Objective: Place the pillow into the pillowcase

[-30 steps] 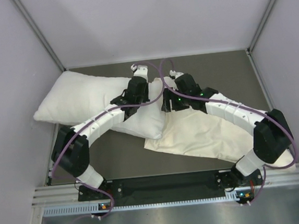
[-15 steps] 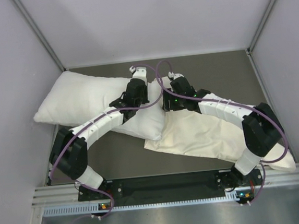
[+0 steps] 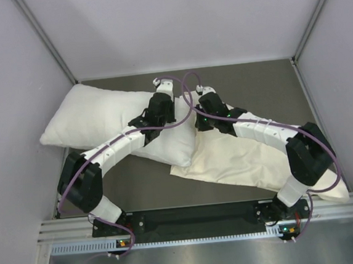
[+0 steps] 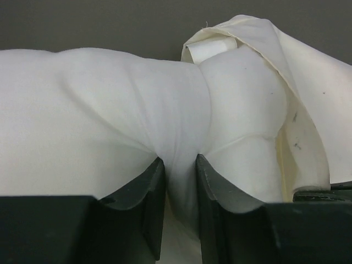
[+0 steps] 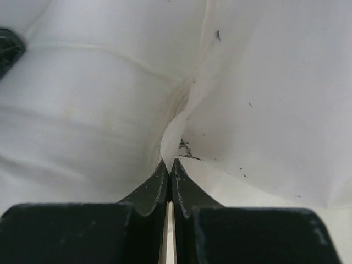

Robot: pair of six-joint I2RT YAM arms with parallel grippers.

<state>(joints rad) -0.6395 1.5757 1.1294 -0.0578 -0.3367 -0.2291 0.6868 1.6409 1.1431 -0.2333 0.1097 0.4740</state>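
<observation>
Pillow [image 4: 82,110] pinched left, pillowcase [image 3: 247,157] pinched right

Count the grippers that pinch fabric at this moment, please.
2. The left gripper pinches a fold of the pillow; the right gripper is shut on the pillowcase edge, just beside it.
</observation>
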